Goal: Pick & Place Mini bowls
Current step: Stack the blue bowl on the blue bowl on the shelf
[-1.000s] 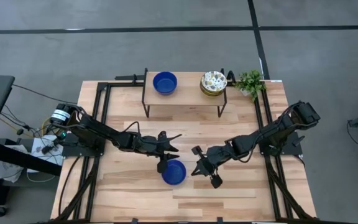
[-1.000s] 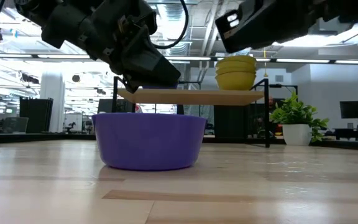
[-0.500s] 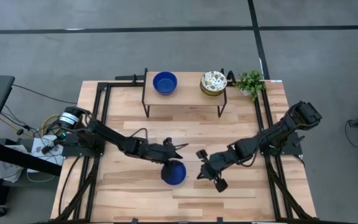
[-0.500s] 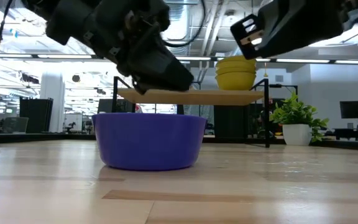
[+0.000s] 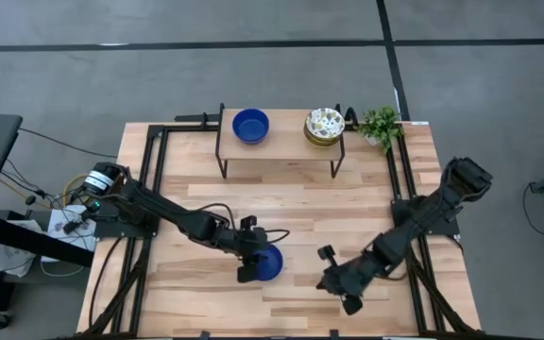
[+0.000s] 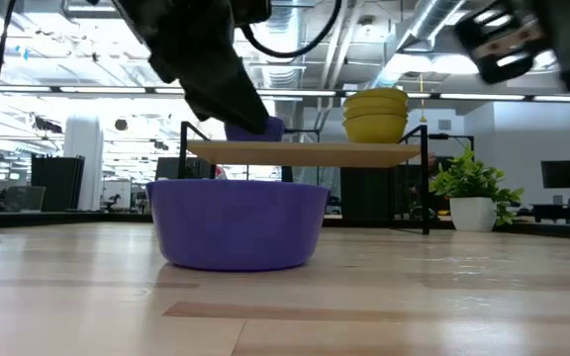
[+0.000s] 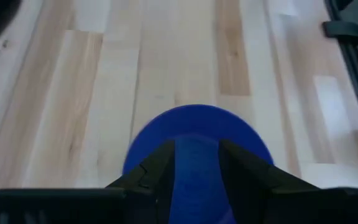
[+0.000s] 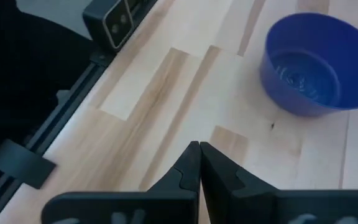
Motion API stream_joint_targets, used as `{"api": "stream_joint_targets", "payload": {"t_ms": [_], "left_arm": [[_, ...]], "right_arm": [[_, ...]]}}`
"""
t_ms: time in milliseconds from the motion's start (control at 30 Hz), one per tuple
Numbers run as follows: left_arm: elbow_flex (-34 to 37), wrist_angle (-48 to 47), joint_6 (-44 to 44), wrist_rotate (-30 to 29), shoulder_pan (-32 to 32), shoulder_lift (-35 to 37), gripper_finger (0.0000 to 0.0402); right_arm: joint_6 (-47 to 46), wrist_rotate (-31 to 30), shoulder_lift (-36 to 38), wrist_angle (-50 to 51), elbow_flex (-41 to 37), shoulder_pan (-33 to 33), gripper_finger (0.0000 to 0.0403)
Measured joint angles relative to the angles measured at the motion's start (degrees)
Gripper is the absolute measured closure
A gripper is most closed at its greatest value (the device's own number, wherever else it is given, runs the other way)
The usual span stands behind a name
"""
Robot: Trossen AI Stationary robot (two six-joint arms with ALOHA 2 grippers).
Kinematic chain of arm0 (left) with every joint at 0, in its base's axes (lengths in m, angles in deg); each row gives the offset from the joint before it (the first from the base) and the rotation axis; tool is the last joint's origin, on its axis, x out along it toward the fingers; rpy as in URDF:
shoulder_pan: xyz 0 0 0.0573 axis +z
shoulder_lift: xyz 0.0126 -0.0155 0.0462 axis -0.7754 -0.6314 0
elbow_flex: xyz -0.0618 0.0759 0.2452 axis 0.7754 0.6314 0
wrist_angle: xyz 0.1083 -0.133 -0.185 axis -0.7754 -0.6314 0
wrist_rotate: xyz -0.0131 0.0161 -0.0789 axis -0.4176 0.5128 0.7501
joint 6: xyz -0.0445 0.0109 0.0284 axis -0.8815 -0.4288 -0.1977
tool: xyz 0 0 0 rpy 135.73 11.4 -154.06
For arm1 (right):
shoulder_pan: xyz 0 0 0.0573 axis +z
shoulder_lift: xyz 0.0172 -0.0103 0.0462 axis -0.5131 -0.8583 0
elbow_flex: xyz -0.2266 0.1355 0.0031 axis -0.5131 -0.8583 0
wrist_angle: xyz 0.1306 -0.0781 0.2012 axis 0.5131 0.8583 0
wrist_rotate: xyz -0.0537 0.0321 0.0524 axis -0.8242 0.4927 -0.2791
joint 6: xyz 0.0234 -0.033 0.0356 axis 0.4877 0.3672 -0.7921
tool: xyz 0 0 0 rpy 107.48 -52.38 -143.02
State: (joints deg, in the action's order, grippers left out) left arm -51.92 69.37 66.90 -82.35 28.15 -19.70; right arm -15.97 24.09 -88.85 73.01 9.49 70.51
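A glossy blue mini bowl (image 5: 270, 263) stands upright on its base on the table (image 6: 237, 223). My left gripper (image 5: 256, 257) hovers open just above it, and in the left wrist view its two fingers (image 7: 196, 163) straddle the bowl's inside (image 7: 194, 134) without touching. My right gripper (image 5: 335, 280) is shut (image 8: 198, 149), over bare table to the bowl's right; its wrist view shows the same bowl (image 8: 312, 62). Another blue bowl (image 5: 250, 125) and a stack of patterned cream bowls (image 5: 324, 124) sit on a raised shelf.
The raised wooden shelf (image 5: 281, 144) on black legs stands at the table's far side. A small potted green plant (image 5: 381, 123) sits at its right. Black frame rails (image 5: 154, 179) run along the table's left and right edges.
My left gripper has moved toward the table's near edge and now stands over the blue bowl. My right gripper has drawn away from the bowl, toward the near edge and the right. The bowl has stayed where it was.
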Motion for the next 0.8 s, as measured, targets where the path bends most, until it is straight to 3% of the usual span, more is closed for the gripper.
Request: {"api": "stream_joint_targets", "payload": {"t_ms": [267, 800], "left_arm": [[2.9, -0.2, 4.5, -3.8, 0.6, -0.6, 0.0280], [3.1, 1.4, 1.3, -3.3, 1.8, -5.8, 0.0280]], "right_arm": [[-4.5, -9.4, 0.0, -0.5, 0.0, 7.4, 0.0402], [-8.8, -13.9, 0.0, -1.9, 0.0, 13.2, 0.0402]]}}
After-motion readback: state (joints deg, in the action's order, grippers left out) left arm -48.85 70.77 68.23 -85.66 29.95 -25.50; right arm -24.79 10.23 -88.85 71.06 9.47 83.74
